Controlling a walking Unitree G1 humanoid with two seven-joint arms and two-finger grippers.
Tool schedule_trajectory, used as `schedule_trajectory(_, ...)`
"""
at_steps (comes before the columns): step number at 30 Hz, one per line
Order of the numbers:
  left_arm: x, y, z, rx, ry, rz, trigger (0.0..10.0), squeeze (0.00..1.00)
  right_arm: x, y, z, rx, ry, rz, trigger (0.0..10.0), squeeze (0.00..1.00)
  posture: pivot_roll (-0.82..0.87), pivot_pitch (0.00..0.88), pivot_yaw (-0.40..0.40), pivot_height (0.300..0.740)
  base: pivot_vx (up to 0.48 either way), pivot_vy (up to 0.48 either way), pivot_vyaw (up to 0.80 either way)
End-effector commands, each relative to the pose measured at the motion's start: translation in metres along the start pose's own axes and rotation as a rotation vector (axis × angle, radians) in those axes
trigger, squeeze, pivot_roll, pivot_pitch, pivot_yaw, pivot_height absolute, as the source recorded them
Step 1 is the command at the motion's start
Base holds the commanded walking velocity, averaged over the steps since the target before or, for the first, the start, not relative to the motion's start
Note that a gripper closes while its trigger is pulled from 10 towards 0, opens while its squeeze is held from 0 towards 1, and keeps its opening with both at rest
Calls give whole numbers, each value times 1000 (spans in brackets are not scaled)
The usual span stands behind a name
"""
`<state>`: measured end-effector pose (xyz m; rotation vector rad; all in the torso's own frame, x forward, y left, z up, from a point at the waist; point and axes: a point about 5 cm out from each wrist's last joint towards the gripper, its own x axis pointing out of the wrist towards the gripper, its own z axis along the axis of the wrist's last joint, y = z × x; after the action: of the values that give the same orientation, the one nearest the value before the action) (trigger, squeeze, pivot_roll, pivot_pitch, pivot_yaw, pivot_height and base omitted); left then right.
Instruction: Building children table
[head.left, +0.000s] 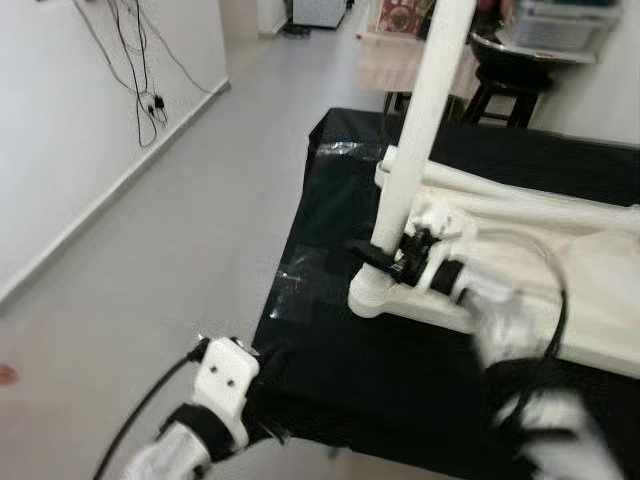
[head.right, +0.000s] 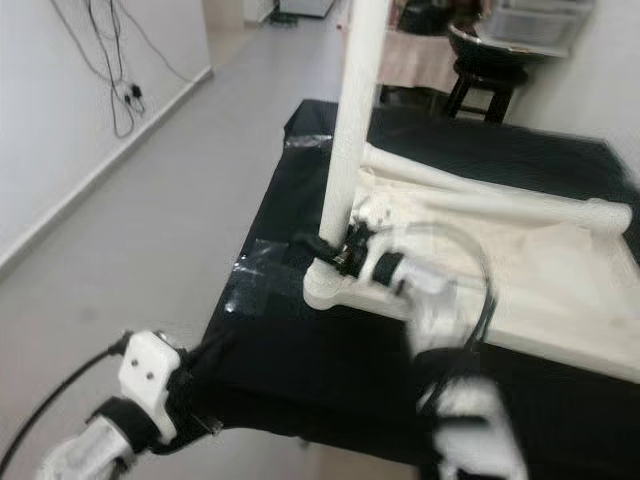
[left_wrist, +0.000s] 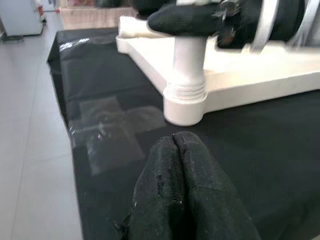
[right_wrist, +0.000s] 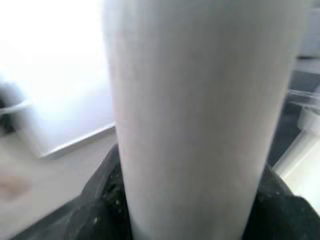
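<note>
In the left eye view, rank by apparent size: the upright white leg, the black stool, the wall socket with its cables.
1. Upright white leg, largest.
2. Black stool.
3. Wall socket, smallest, though it sits farther off, so nearness makes its true size unsure.

Landmark: tall white upright table leg (head.left: 420, 130), standing in the corner socket of the white flat tabletop panel (head.left: 590, 300). Right gripper (head.left: 385, 258) is clamped round the leg's base — that side is blocked. More white legs (head.left: 520, 195) lie on the panel behind the upright leg, so no clear path there. Toward the robot from the leg, bare black cloth (left_wrist: 260, 145) w/ taped patches is open; left gripper (left_wrist: 176, 165), fingers pressed together, sits at the cloth's near edge. Left of the leg — open grey floor (head.left: 180, 220) to the wall.
</note>
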<state>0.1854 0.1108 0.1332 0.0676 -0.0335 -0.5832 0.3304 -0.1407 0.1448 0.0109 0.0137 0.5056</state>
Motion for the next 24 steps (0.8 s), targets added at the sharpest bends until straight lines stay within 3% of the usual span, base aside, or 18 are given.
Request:
schedule_trajectory(1, 0, -1, -2, -17, 9, -12, 10000, 0, -22, 2, -27, -87, 196, -214, 0, 0, 51, 74, -72, 740, 0, 0, 0)
schedule_trajectory(2, 0, -1, -2, -17, 9, -12, 10000, 0, -22, 2, -27, -87, 196, -214, 0, 0, 51, 74, -72, 740, 0, 0, 0)
schedule_trajectory(3, 2, 1, -3, -26, 8, -17, 10000, 0, -21, 14, -16, -144, 165, -165, 0, 0, 30, 66, -62, 740, 0, 0, 0)
schedule_trajectory(7, 5, 1, -4, -41, 4, -25, 10000, 0, -16, 12, -22, -86, 204, -145, 0, 0, 49, 68, -77, 740, 0, 0, 0)
schedule_trajectory(11, 7, 1, -4, -38, 5, -30, 10000, 0, -15, 11, -19, -115, 213, -182, 0, 0, 42, 66, -72, 740, 0, 0, 0)
schedule_trajectory(12, 8, 2, -4, -41, 5, -26, 10000, 0, -13, 12, -15, -97, 203, -158, 10000, 0, 39, 66, -68, 740, 0, 0, 0)
schedule_trajectory(13, 8, 2, -4, -43, 5, -22, 10000, 0, -11, 14, -12, -84, 195, -138, 10000, 0, 39, 66, -68, 740, 0, 0, 0)
schedule_trajectory(14, 9, 2, -5, -45, 6, -22, 10000, 0, -4, 17, -4, -46, 159, -45, 10000, 1000, 38, 63, -64, 740, 0, 0, 0)
schedule_trajectory(15, 9, 2, -5, -47, 6, -22, 10000, 0, -1, 19, 3, -23, 136, 14, 10000, 1000, 38, 63, -64, 740, 0, 0, 0)
schedule_trajectory(17, 11, 2, -6, -51, 8, -31, 10000, 0, 6, 22, 35, -39, -26, 274, 10000, 1000, 33, 59, -57, 740, 0, 0, 0)
schedule_trajectory(18, 11, 2, -6, -51, 8, -31, 10000, 0, 6, 22, 35, -39, -26, 274, 10000, 1000, 33, 59, -57, 740, 0, 0, 0)
schedule_trajectory(20, 12, 2, -6, -54, 7, -34, 10000, 0, 8, 16, 46, -33, -50, 403, 10000, 992, 37, 58, -58, 740, 0, 0, 0)
schedule_trajectory(21, 13, 2, -7, -55, 6, -35, 10000, 0, 10, 11, 49, -86, -47, 461, 10000, 125, 39, 55, -60, 740, 0, 0, 0)
schedule_trajectory(24, 14, 2, -7, -55, 6, -36, 10000, 0, 11, 6, 52, -156, -38, 512, 10000, 125, 39, 55, -60, 740, 0, 0, 0)
